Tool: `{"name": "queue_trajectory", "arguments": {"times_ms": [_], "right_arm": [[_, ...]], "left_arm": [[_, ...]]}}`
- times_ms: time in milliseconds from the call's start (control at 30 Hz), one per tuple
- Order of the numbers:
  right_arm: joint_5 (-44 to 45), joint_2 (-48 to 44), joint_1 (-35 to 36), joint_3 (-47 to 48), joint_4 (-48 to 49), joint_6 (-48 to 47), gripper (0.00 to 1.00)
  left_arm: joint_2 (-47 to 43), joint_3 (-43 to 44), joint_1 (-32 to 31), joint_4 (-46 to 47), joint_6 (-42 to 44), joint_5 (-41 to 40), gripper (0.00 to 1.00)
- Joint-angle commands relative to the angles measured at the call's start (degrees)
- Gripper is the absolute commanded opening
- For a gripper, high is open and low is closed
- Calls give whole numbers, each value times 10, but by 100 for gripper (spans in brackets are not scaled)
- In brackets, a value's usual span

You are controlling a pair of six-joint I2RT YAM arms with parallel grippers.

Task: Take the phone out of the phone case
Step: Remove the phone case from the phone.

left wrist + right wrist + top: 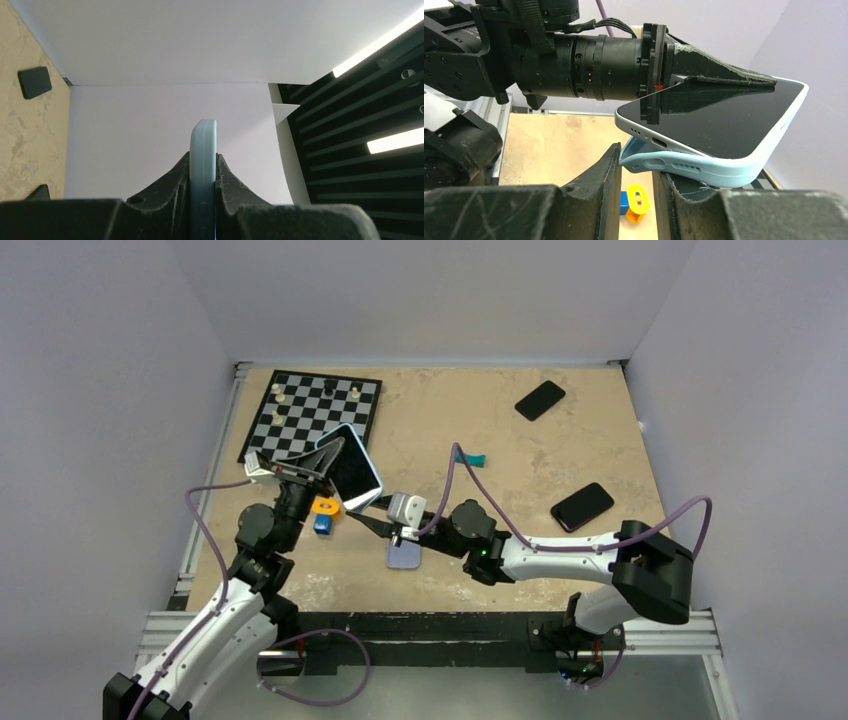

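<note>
right wrist view gives the clearest look: the phone [724, 120] hangs above the table [520, 470], screen up, and its near end has sprung free of the pale blue phone case [704, 167], which clings along the far edge and far end. the left gripper [203, 167] is pressed together across phone and case at once, one finger flat on the glass. the right gripper [636, 170] straddles the peeled near corner of the case, fingers close against it, though i cannot tell whether they truly bite or only cradle it. to do this step well, i judge the right arm should firm its hold on that lip alone, never the phone's edge, then draw it down and away along the phone's length in a slow roll, not a jerk. since the left clamp traps both layers, the shell will likely bind there, so expect a regrip onto bare phone. for room: the chessboard [300, 415], with pieces on it, lies just behind the left arm, a yellow and blue toy [636, 200] sits right below the pinch, and a lilac slab [405, 555] lies under the right wrist. bare table opens toward the middle and far right, near two spare phones [540, 400] [582, 506].
</note>
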Motion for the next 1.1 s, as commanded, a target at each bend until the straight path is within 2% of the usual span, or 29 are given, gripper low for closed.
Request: {"name": "queue_trajectory", "arguments": {"times_ms": [0,233,333,400,433,467,567,600,700,800,933,1067], "right_arm": [[195,4,-55,4,-16,-78,0],[177,2,-56,-29,12,-76,0],[110,-25,-73,-39,2,3,0],[66,-45,-79,-32,-44,52,0],[47,-55,-79,-28,-73,86,4],[20,-66,-81,-24,-108,117,12],[-43,-105,-85,-23,-199,219,48],[-66,-123,-91,-18,-237,252,56],[-181,-166,-124,-23,-309,326,65],[-268,-205,-156,-41,-311,388,65],[-365,-197,-163,-31,-248,460,62],[-416,-173,-163,-13,-161,525,57]], "left_arm": [[-6,27,-13,86,-44,116,0],[1,27,-14,95,-52,125,0],[2,25,-13,104,-47,124,0],[8,23,-12,119,-36,121,0],[12,22,-12,127,-18,119,0],[17,21,-12,139,2,118,0],[33,28,-4,162,61,137,0],[38,34,3,159,84,151,0],[50,59,15,138,162,186,0],[62,88,17,100,222,213,0],[77,99,17,108,237,225,0],[82,106,17,104,242,235,0]]}}
